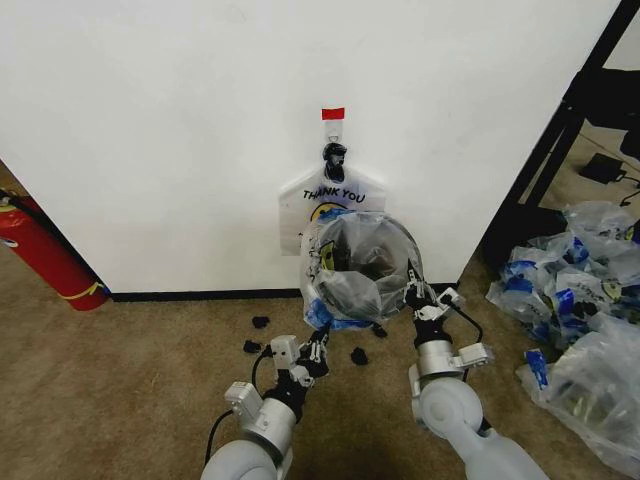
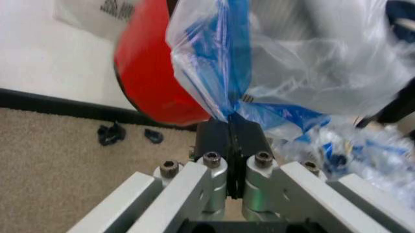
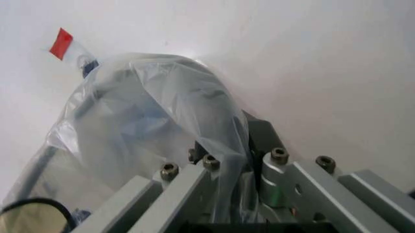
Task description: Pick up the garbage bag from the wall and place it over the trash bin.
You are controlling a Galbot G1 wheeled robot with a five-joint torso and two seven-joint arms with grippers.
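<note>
The garbage bag [image 1: 352, 285], thin clear plastic with blue patches, is spread open in front of the wall [image 1: 180, 120], below the red tape mark [image 1: 332, 113]. It is draped around the trash bin, whose red side [image 2: 152, 77] shows in the left wrist view beside the hanging film [image 2: 214, 53]. My left gripper [image 1: 318, 348] is shut on the bag's blue-printed lower edge [image 2: 231, 119]. My right gripper [image 1: 415, 292] is shut on the bag's rim, the film [image 3: 155, 111] running between its fingers [image 3: 259, 136]. The bin's base is hidden by the bag.
A flat white "THANK YOU" bag [image 1: 330, 195] hangs on the wall behind. A red fire extinguisher [image 1: 45, 255] leans at the left. A black frame [image 1: 560, 140] and a heap of blue-printed bags [image 1: 575, 290] stand at the right. Small black bits [image 1: 260, 322] lie on the carpet.
</note>
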